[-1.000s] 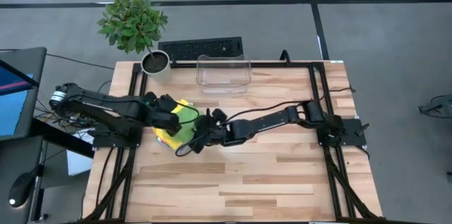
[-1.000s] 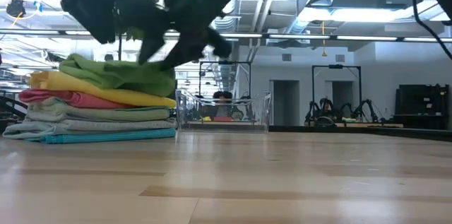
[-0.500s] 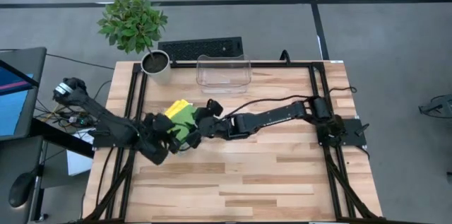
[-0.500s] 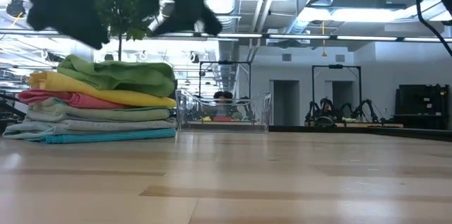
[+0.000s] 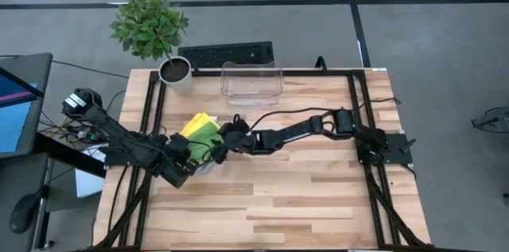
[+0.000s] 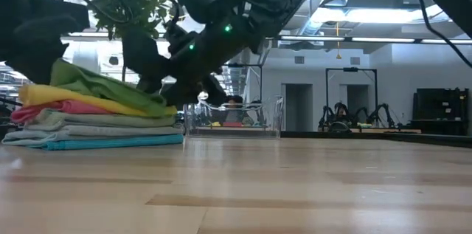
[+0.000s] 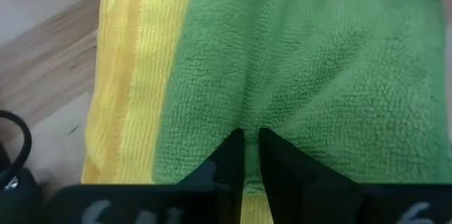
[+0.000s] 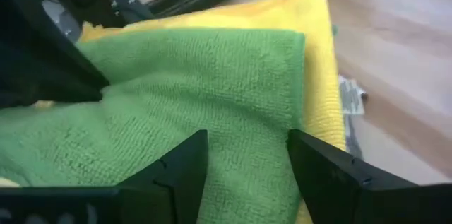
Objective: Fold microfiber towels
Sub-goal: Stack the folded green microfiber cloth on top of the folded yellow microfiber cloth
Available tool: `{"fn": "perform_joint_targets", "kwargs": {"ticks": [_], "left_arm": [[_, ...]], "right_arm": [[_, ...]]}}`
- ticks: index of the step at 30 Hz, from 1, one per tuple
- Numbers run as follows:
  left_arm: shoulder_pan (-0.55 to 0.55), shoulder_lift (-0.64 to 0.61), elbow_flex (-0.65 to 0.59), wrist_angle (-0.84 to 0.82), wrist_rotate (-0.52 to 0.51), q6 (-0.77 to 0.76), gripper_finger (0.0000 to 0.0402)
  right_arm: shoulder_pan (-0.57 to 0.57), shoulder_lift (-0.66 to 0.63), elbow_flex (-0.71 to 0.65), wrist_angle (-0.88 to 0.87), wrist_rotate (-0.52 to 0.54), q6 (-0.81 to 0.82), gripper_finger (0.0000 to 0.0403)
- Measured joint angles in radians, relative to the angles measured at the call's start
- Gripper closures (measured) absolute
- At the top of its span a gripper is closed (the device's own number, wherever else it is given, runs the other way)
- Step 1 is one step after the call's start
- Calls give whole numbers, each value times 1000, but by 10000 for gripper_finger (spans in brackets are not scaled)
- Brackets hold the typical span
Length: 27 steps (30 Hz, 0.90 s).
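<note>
Left pincer pinches the green towel atop the stack at the tabletop's nine o'clock; right pincer gapes, pressing it.

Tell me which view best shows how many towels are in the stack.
The low view: it shows the stack of towels side-on, each coloured layer visible, the lime green towel on top. The high view shows mainly the top green and yellow towels between the arms; both wrist views show close-ups of mainly those two.
</note>
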Motion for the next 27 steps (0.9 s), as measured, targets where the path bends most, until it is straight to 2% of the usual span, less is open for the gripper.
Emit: {"fn": "perform_joint_targets", "kwargs": {"ticks": [5, 9, 14, 21, 27], "left_arm": [[-6, 0, 7, -17, 12, -2, 374], [-7, -14, 78, -57, 26, 17, 383], [-7, -25, 206, -153, -51, 102, 392], [-39, -25, 284, -193, -186, 87, 397], [-65, -2, 228, -191, -165, 38, 397]], "right_arm": [[-28, -2, 2, -41, 14, -1, 180], [-37, -59, -2, -59, 26, -47, 180], [-19, -120, 1, 12, 93, -142, 180], [-25, -96, 6, 214, 62, -200, 180], [-52, -23, 6, 319, -31, -142, 180]]}}
